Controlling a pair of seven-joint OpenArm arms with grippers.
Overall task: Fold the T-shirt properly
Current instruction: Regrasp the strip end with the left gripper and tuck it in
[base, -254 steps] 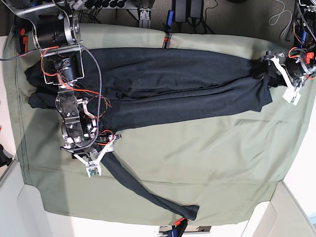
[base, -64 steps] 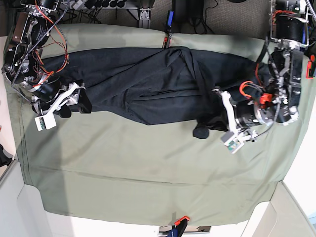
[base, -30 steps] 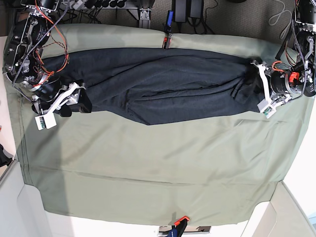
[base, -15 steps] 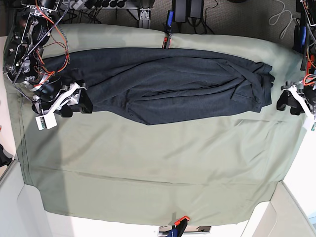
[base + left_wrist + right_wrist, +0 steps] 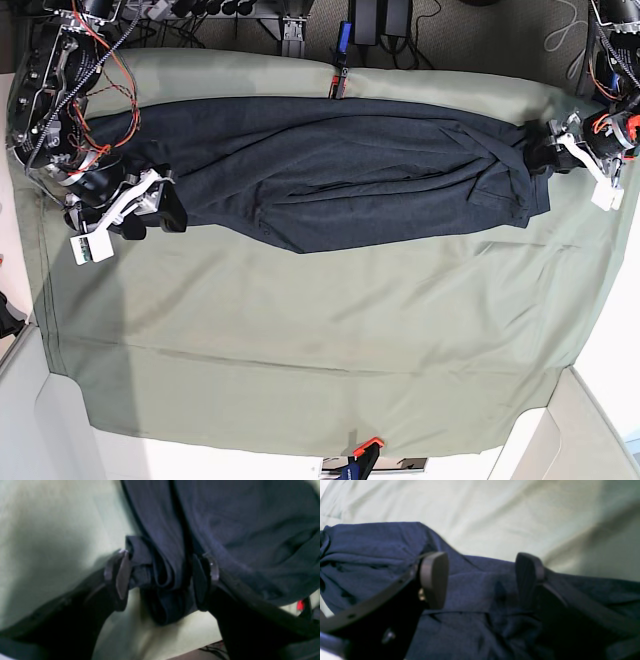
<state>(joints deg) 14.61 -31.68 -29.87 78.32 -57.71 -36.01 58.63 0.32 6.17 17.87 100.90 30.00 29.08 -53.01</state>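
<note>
the t-shirt (image 5: 330, 175) lies stretched in a long dark band across the far half of the green cloth (image 5: 320, 340) that covers the surface, its long axis running side to side in the base view, from one arm to the other. each end of the band sits at a hand, so neither arm has to travel to reach it.

the left hand (image 5: 572, 160), at the right edge of the base view, is at the bunched end of the shirt. its wrist view shows the two fingers (image 5: 122, 576) standing wide on either side of a thick roll of folded fabric. the roll fills much of the gap, but it does not look squeezed, so i read this hand as spread around the cloth and not clenched on it.

the right hand (image 5: 130, 210), at the left edge of the base view, hangs over the other end. its wrist view shows the fingers (image 5: 433, 578) wide apart with the shirt lying flat beneath and between them, nothing gripped: it is released.

the next move seems to turn on the left hand alone closing on its end, so that the band can be lifted or doubled along its length. the near half of the green cloth gives room to lay it. the fabric at the left hand's end is crumpled in several layers, so a pinch there may catch only some of them.

beyond the far edge of the cloth are cables (image 5: 420, 30) and a red-and-blue clamp (image 5: 340, 75), both off the shirt's path.
</note>
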